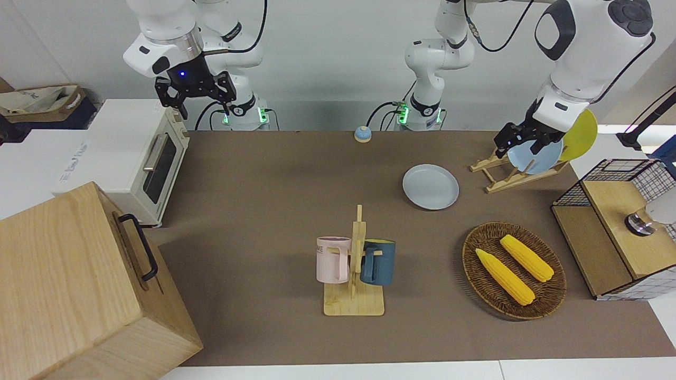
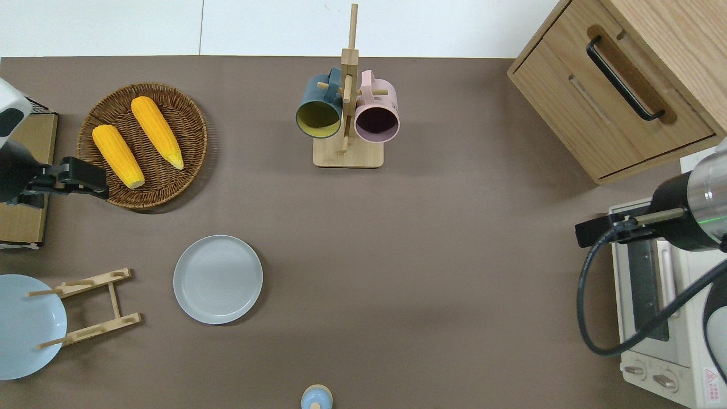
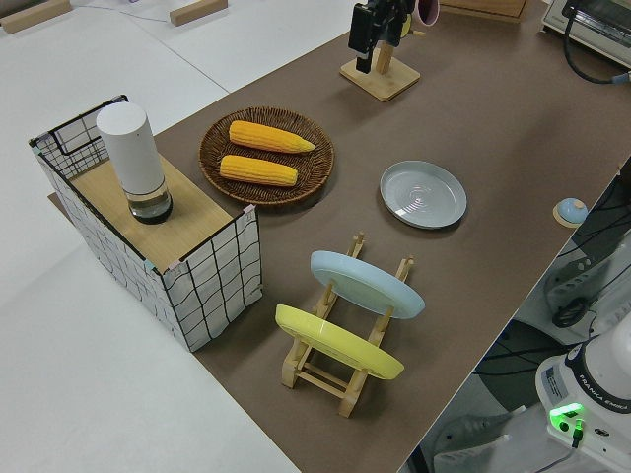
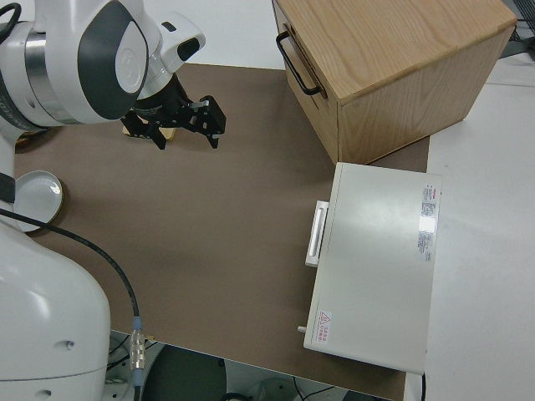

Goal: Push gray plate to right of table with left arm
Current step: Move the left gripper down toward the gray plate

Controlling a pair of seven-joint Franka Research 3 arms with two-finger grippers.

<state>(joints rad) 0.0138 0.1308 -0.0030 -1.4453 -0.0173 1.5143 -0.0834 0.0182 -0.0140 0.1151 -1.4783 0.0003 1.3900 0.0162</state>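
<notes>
The gray plate (image 1: 430,186) lies flat on the worktop (image 1: 264,211) toward the left arm's end. It is nearer to the robots than the corn basket (image 1: 473,248) and just beside the wooden plate rack (image 1: 501,179), not touching it. The left end effector (image 1: 520,145) hangs in the air with its fingers apart and holding nothing. In the overhead view it is over the basket's rim at the left arm's end, well apart from the plate. The right end effector (image 1: 195,97) is parked, spread wide and empty.

The push has not begun, and the approach looks like the tricky part. The fingers must come down in the narrow gap between plate and rack, so a careless descent could knock the rack or the light-blue plate (image 1: 544,158) leaning on it. The plate's rim is low (and likely slick), so a contact made too high may ride over it. An off-centre push could spin the plate toward the mug stand (image 1: 354,303) or the small domed object (image 1: 362,134).
</notes>
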